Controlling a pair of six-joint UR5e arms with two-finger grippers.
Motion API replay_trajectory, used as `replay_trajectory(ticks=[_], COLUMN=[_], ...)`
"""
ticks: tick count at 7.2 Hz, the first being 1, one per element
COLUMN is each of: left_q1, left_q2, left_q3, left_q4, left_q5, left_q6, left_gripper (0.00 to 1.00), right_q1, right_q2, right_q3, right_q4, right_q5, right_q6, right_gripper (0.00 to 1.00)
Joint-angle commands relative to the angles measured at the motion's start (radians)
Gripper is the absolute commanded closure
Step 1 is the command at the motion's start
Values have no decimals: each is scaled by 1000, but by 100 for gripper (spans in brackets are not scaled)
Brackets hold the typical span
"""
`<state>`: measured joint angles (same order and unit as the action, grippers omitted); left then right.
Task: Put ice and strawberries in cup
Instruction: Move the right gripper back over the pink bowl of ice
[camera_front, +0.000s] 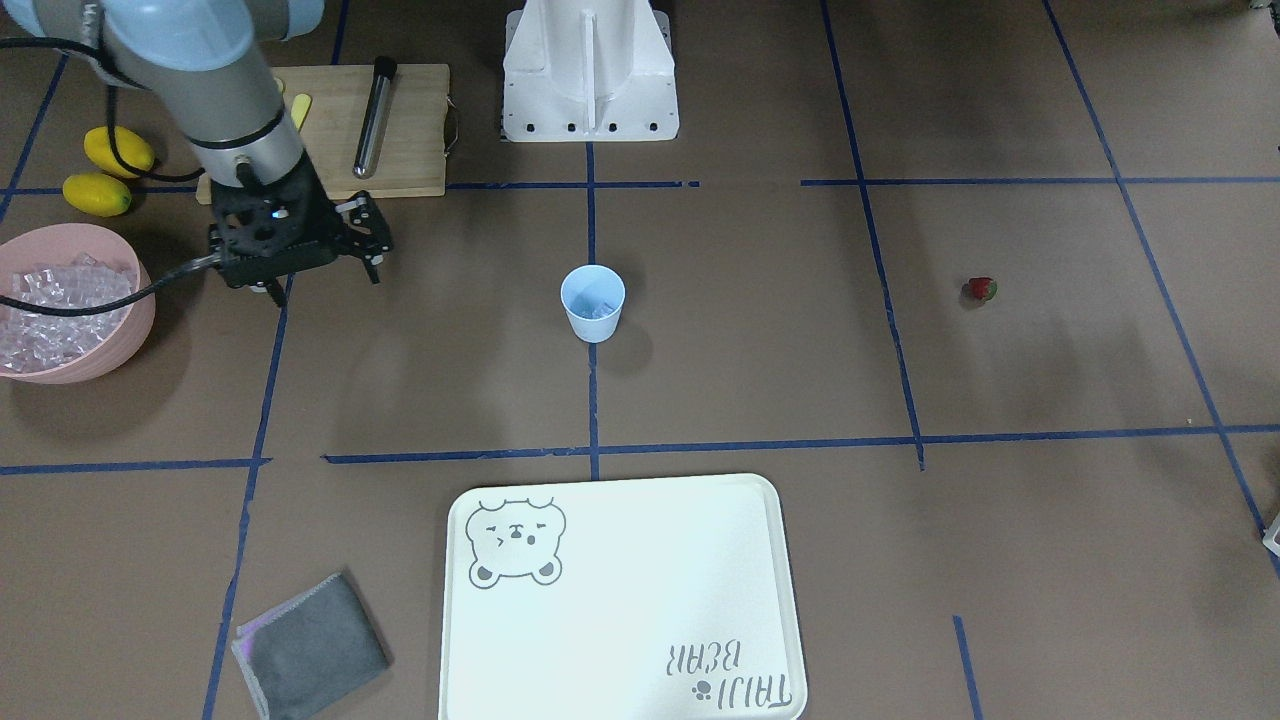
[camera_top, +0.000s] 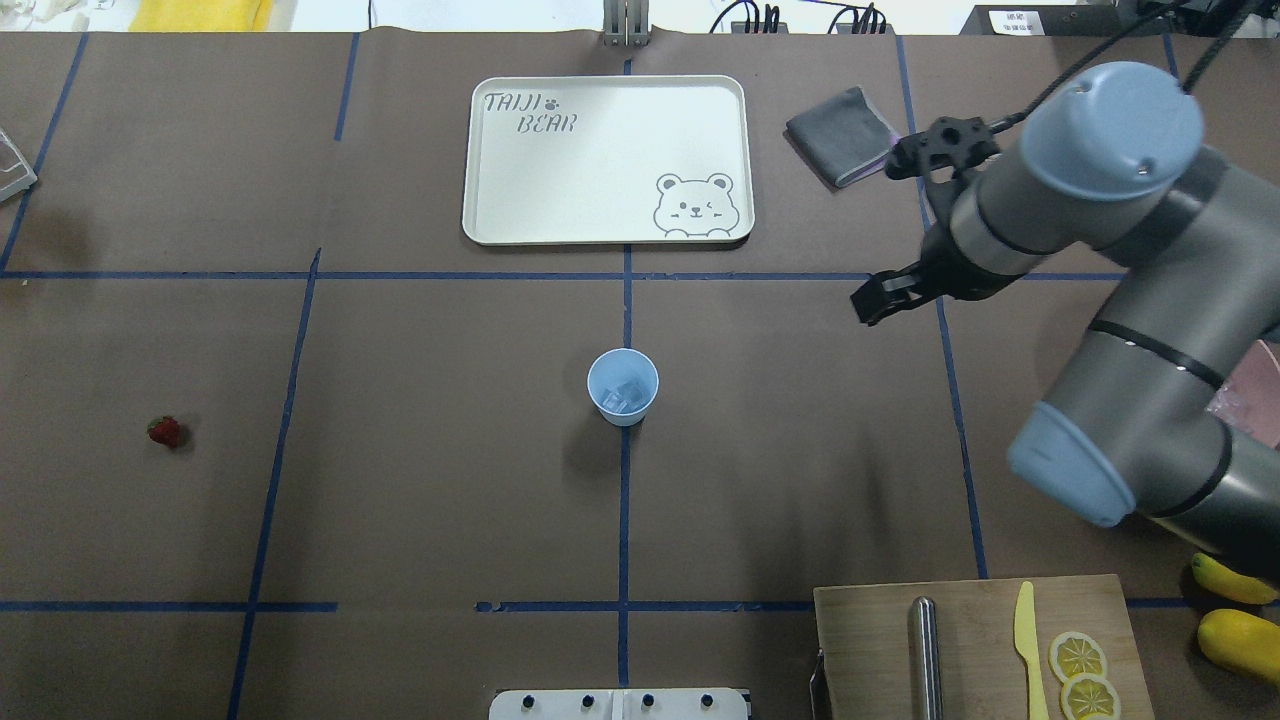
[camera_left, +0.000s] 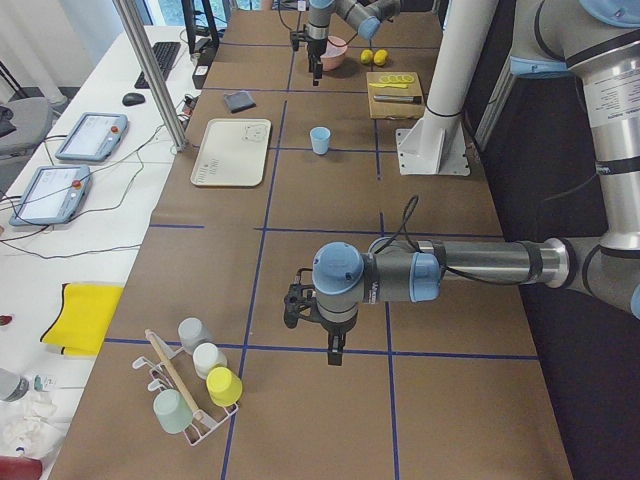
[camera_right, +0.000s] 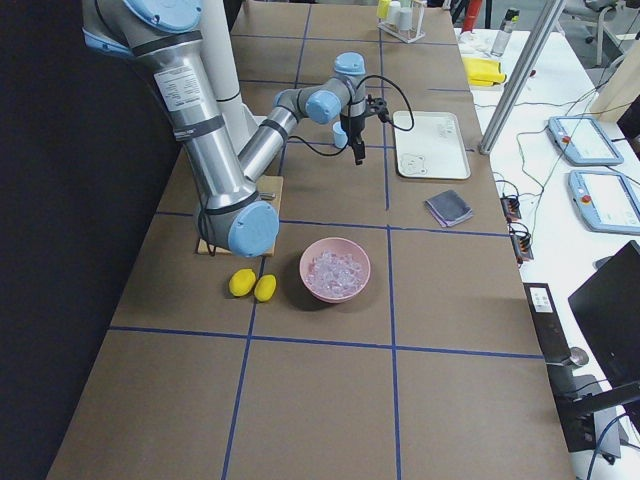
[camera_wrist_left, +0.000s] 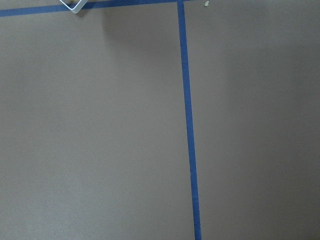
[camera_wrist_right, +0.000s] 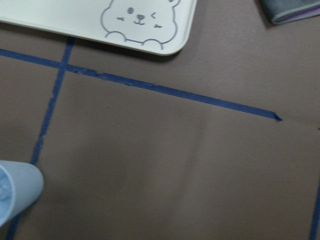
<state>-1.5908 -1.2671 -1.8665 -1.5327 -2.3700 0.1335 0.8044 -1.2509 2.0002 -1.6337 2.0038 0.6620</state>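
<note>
Distance decides the coming move. The small red strawberry with a green cap (camera_top: 166, 432) lies alone on the brown counter (camera_top: 420, 500), far out on the robot's left. It is well apart from the pale-blue tapered plastic cup (camera_top: 622, 386), which stands upright at the centre on a blue tape line (camera_top: 624, 500).

Clear glassy ice cubes (camera_top: 626, 396) show inside the cup, so the ice half of the task looks done and the berry is what remains.

The right tool (camera_top: 872, 302) hangs above the counter to the right of the cup, between it and the large pink bowl (camera_front: 100, 362) heaped with more cubes. Nothing shows in its grip, but I cannot tell how far its jaws are parted. From there the strawberry lies past the cup, on its opposite side.

The left tool (camera_left: 335, 352) shows only in the side view, hovering low over the counter at the left end. I cannot tell whether it is parted or closed. Its wrist camera sees brown surface, tape and a corner of the white rack, no berry.

I judge the left arm the nearer one, with the berry lying between it and the cup. The berry is too small to read which way its cap points.
</note>
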Motion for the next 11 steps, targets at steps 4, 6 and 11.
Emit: replay_trajectory(ticks=[4, 6, 11], left_q1=[0, 0, 0], left_q2=[0, 0, 0], left_q3=[-3, -3, -3], left_q4=[-1, -1, -1], left_q5=[0, 0, 0], left_q6=[0, 2, 2], left_gripper=[0, 0, 0], right_q1=[274, 375, 398], right_q2=[-372, -449, -464], right_q3=[-12, -49, -75], right_q4=[215, 219, 221], right_q5=[164, 226, 233], right_q6=[-405, -542, -515], right_gripper=[0, 1, 3])
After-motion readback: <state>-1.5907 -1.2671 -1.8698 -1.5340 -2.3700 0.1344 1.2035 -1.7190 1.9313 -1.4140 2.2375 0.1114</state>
